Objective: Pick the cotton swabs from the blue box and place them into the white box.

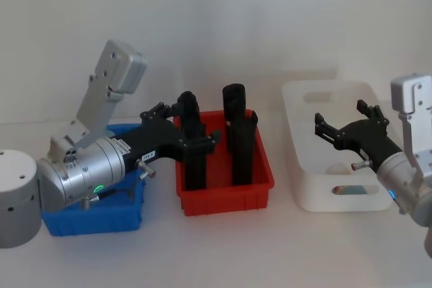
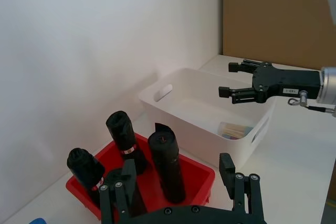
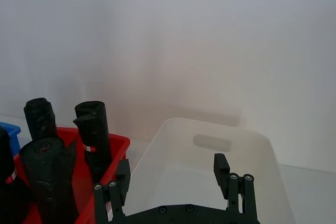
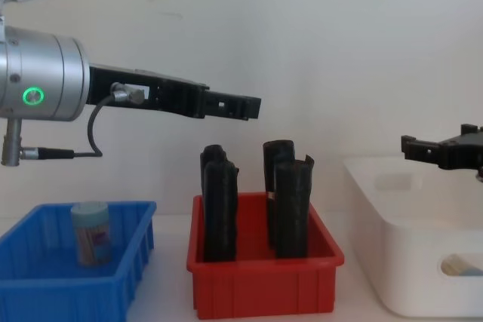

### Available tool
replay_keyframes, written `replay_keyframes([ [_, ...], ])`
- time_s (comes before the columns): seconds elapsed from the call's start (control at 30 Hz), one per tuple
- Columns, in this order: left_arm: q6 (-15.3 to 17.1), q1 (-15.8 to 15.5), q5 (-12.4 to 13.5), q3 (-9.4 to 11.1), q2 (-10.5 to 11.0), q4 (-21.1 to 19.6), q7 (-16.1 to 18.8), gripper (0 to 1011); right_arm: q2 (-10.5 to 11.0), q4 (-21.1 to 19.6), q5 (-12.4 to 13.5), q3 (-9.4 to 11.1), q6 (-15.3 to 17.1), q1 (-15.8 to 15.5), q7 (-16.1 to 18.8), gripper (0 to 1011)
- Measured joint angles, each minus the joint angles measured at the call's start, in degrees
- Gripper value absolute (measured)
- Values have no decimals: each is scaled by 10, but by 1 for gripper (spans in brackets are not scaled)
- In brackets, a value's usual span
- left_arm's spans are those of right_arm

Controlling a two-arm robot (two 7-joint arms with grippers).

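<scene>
Cotton swabs point(image 4: 90, 231) — one clear tub with a pale lid — are seen standing upright in the blue box point(image 4: 53, 292), which is set toward the left edge of the desk point(image 1: 223, 254). A second tub point(image 2: 236, 129) is found on the floor of the white box point(image 4: 400, 262) at its near end, by the front handle cutout; that box is placed toward the desk's right edge. Between the two boxes, the red bin point(image 4: 264, 292) is occupied by black rolls point(image 4: 290, 201) stood on end. The left gripper point(image 4: 253, 107) is held well above the desk, extended from over the blue box to over the red bin and clear of the rolls' tops, its fingers spread wide and nothing gripped. The right gripper point(image 2: 227, 80) is poised above the white box — fingers likewise parted, with nothing between them. A plain white wall point(image 1: 216, 18) is seen behind the desk.
</scene>
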Motion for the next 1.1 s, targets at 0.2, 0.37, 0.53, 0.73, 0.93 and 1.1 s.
replay_keyframes([
  [0.2, -39, 18, 13, 12, -4, 4, 47, 1004, 8, -38, 8, 0, -2, -34, -5, 1001],
  [0.37, -73, 32, 24, 24, -7, 6, 87, 1004, 16, -71, 15, -1, -4, -63, -9, 1002],
  [0.53, -101, 45, 34, 33, -10, 9, 121, 1004, 22, -99, 21, -1, -6, -88, -13, 1001],
  [0.73, -139, 62, 46, 45, -14, 12, 166, 1004, 32, -143, 30, -1, -8, -127, -18, 1002],
  [0.93, -177, 79, 59, 57, -18, 15, 211, 1004, 41, -180, 38, -2, -10, -160, -23, 1002],
  [1.1, -208, 94, 69, 68, -21, 18, 250, 1004, 47, -207, 43, -2, -11, -184, -27, 1002],
])
